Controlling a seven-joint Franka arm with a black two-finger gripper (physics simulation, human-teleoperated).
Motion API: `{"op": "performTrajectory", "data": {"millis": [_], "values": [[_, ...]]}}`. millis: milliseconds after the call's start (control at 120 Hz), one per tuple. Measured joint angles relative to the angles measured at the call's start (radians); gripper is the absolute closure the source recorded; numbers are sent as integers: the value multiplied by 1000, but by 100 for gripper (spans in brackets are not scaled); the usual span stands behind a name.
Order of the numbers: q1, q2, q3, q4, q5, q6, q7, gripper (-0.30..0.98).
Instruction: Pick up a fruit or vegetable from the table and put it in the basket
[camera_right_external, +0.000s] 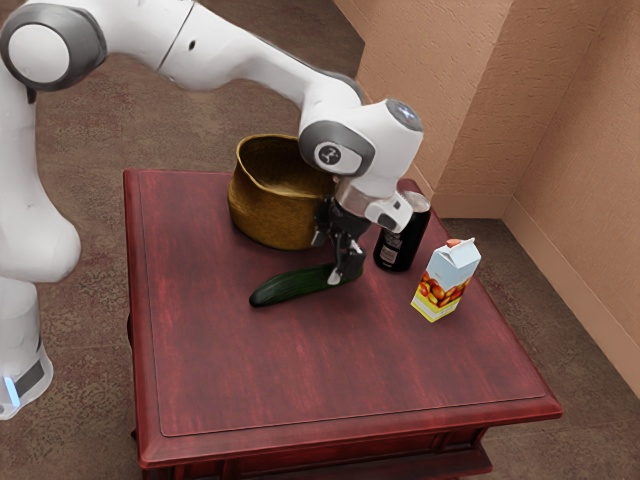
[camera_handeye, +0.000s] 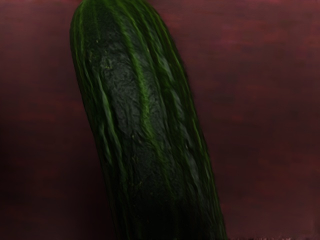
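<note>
Gripper (camera_right_external: 346, 270) placed at cucumber (camera_right_external: 293, 286), near basket (camera_right_external: 268, 212) | presumably so set for lifting | grip, open or closed: cannot be told

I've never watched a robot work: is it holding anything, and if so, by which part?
It cannot be told for sure: the gripper is at the end of the cucumber nearer the carton, but a hold isn't clear.

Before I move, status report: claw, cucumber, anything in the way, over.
Claw at one end of the cucumber, grip unclear. Cucumber on the table, outside the basket. Black can and carton close by.
</note>
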Motion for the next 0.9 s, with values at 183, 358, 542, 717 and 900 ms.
{"op": "performTrajectory", "data": {"millis": [183,358,542,717,900], "values": [[-14,-1,2,-18,6,22,8,1],[-15,-11,5,-33,9,43,15,2],[-62,-31,68,-35,13,54,19,2],[-69,-44,75,-35,14,59,22,6],[-68,-47,77,-35,14,60,23,21]]}}
